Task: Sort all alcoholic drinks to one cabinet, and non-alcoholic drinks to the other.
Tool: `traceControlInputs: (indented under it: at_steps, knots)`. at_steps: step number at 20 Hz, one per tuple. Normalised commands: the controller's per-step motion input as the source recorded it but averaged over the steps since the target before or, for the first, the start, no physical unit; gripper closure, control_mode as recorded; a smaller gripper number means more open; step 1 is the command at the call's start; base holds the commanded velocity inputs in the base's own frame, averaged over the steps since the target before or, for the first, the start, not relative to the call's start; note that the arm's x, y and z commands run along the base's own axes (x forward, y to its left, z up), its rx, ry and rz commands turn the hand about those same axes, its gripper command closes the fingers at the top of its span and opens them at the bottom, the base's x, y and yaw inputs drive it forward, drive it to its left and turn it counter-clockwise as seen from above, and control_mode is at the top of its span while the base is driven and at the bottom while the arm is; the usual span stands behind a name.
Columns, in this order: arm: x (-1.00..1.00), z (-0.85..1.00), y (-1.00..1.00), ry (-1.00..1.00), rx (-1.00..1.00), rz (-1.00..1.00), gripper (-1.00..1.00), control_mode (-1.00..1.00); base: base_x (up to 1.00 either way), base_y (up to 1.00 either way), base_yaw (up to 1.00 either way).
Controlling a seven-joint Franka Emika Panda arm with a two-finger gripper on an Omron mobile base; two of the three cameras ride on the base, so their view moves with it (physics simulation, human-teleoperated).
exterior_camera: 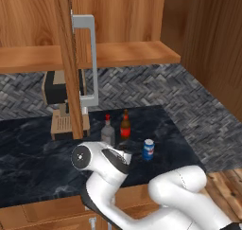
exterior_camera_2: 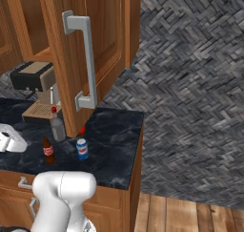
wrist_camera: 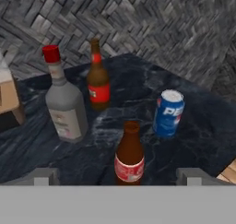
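Greyish liquor bottle — red cap, rounded shoulders — upright beside beer bottle

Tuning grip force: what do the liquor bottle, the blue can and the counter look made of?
Liquor bottle: looks like greyish glass, opaque body, matte red cap, maybe plastic.
Blue can: likely painted metal, with a silver top and printed wrap.
Counter: dark veined stone, marble-like, with a faint sheen; it could be laminate.
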Motion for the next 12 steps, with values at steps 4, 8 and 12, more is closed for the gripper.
traceControlInputs:
  at_steps: [4,8,12]
  knots:
    - [0.0,-0.11,0.16,-0.01,-0.02,-0.16,-1.0,-1.0,0.0,0.0,0.0]
    - [0.0,-0.06,0.06,-0.01,-0.04,-0.17,-1.0,-1.0,0.0,0.0,0.0]
    - [0.0,-0.01,0.0,0.0,-0.04,-0.13,-1.0,-1.0,0.0,0.0,0.0]
